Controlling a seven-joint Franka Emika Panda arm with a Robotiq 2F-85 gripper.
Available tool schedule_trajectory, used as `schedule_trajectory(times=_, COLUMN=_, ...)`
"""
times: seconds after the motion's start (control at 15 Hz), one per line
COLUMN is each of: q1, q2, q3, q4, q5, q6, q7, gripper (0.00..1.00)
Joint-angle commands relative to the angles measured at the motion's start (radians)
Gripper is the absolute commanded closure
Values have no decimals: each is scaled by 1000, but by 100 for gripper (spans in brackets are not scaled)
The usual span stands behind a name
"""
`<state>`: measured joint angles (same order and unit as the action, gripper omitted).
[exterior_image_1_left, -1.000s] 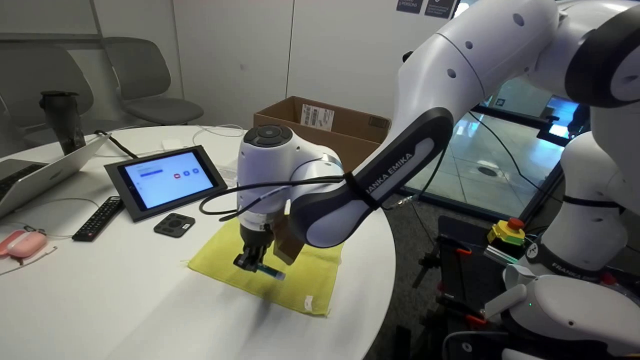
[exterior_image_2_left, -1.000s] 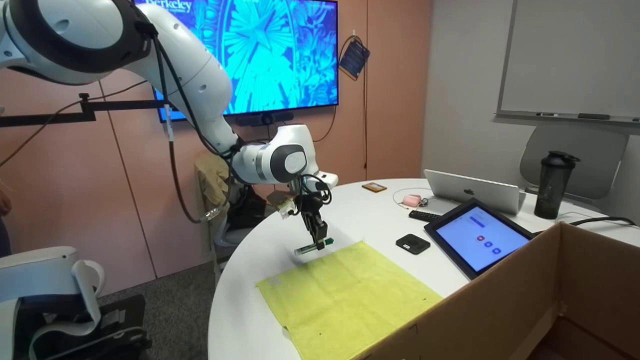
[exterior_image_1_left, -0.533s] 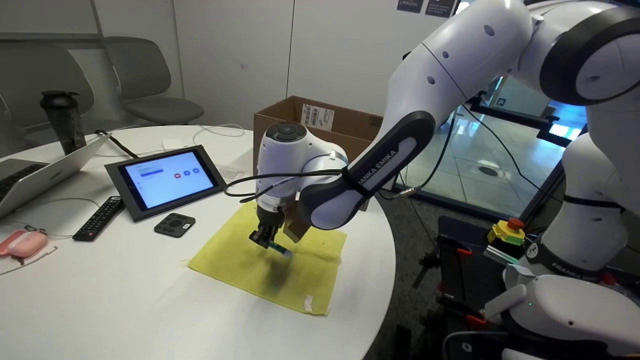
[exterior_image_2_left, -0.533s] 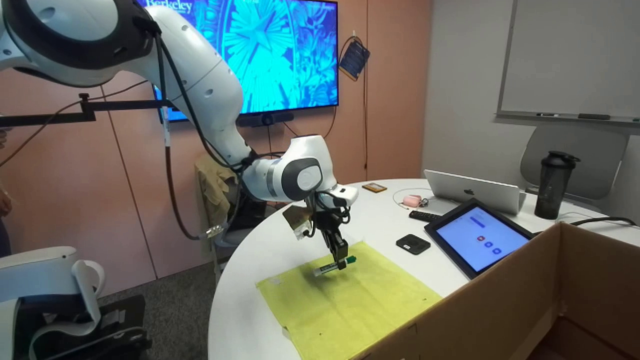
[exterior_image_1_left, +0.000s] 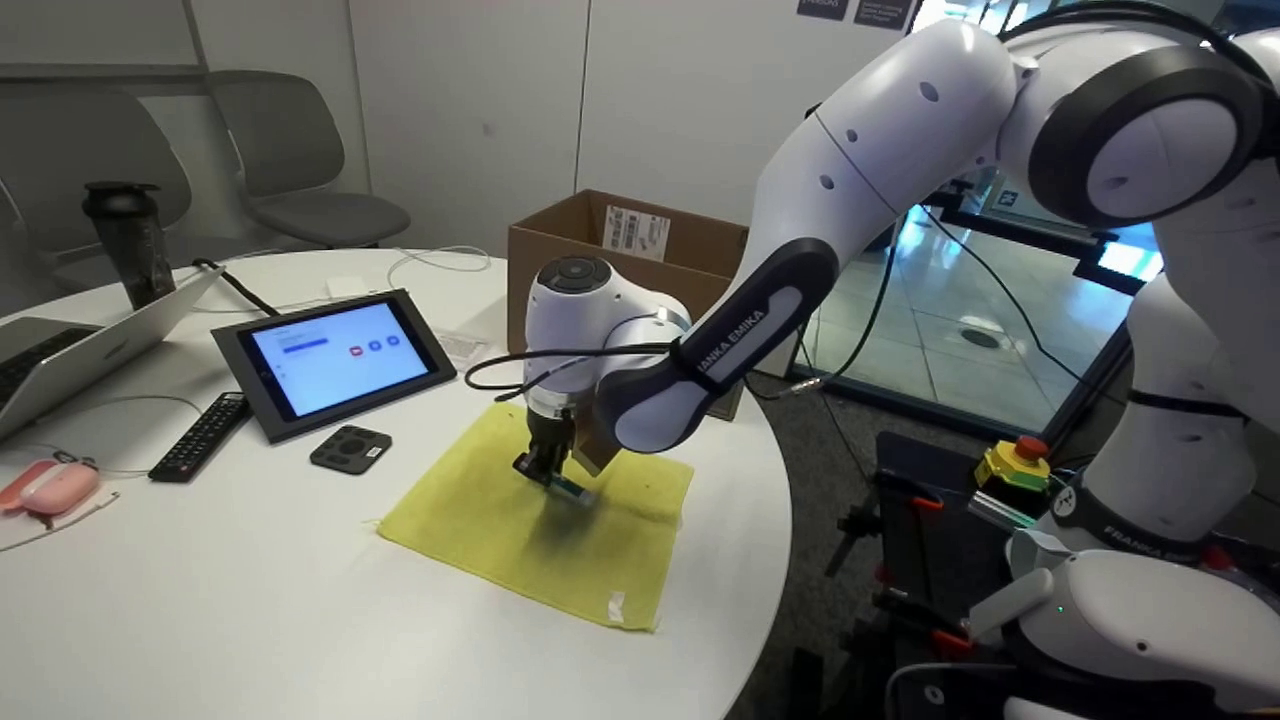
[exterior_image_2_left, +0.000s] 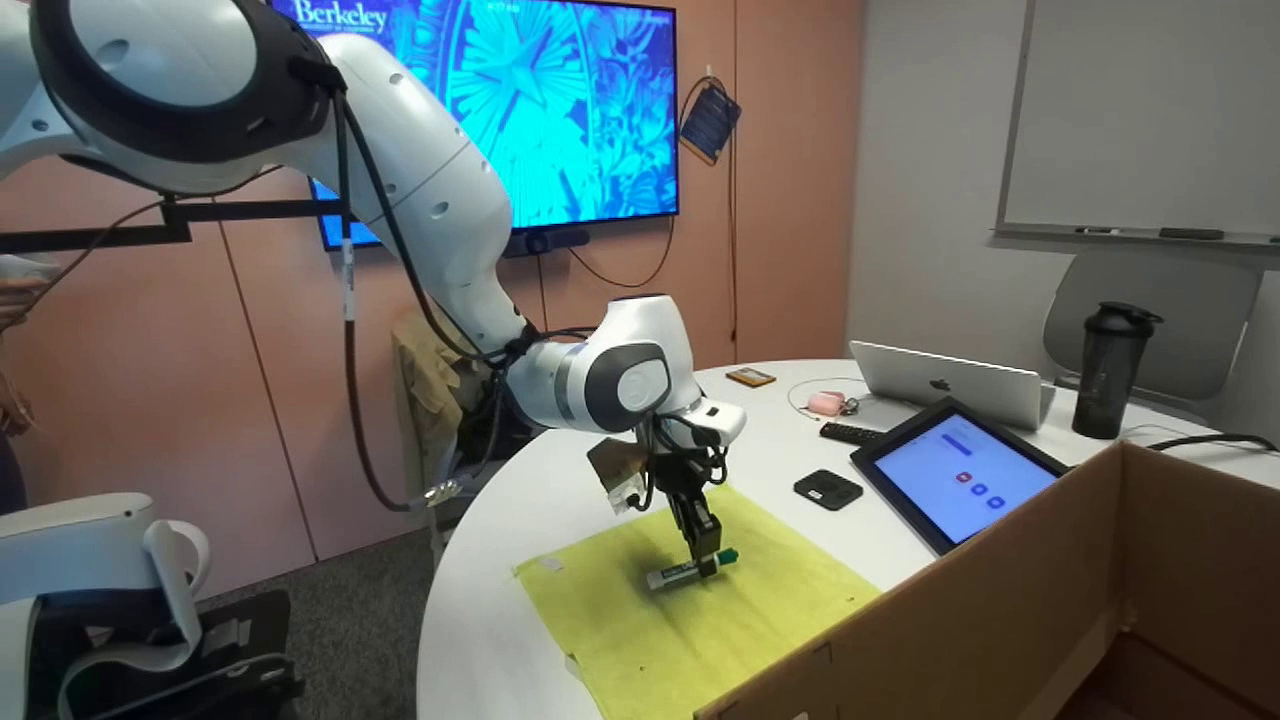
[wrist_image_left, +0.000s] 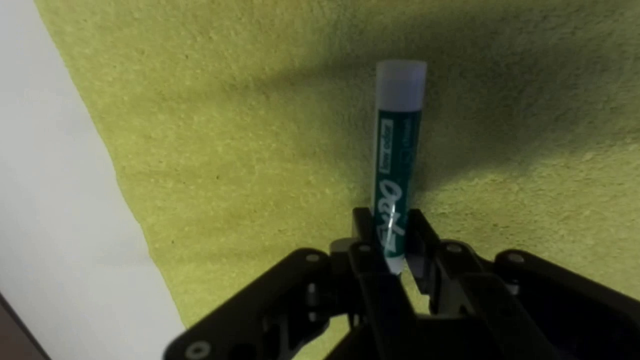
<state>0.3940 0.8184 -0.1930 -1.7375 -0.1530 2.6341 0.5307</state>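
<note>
White and smooth, the round counter (exterior_image_1_left: 250, 590) bears a yellow cloth (exterior_image_2_left: 680, 635) of matte, slightly napped texture. My end effector (wrist_image_left: 390, 227) pinches a marker (wrist_image_left: 397, 135), a slim plastic cylinder with a glossy green label and a pale, blunt end, over the cloth and apparently just clear of it. I judge the step in hand to be holding the marker above the cloth; any next move calls for a steady grip and careful control of height. Nearby stands a flat-walled cardboard box (exterior_image_2_left: 950, 620).
</note>
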Motion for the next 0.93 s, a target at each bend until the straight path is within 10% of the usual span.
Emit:
schedule_trajectory(times=0.0, q1=-6, q2=52, q3=-7, q4=64, q5=0, q6=-14, q7=9, gripper=90)
schedule_trajectory(times=0.07, q1=-10, q2=58, q3=-6, q4=70, q5=3, q6=-18, q7=8, gripper=55)
schedule_trajectory(times=0.6, q1=-1, q2=49, q3=-26, q4=59, q5=-2, q6=-21, q7=32, gripper=4)
schedule_trajectory(times=0.87, q1=7, q2=-43, q3=-47, q4=-77, q5=-3, q6=7, q7=70, gripper=0)
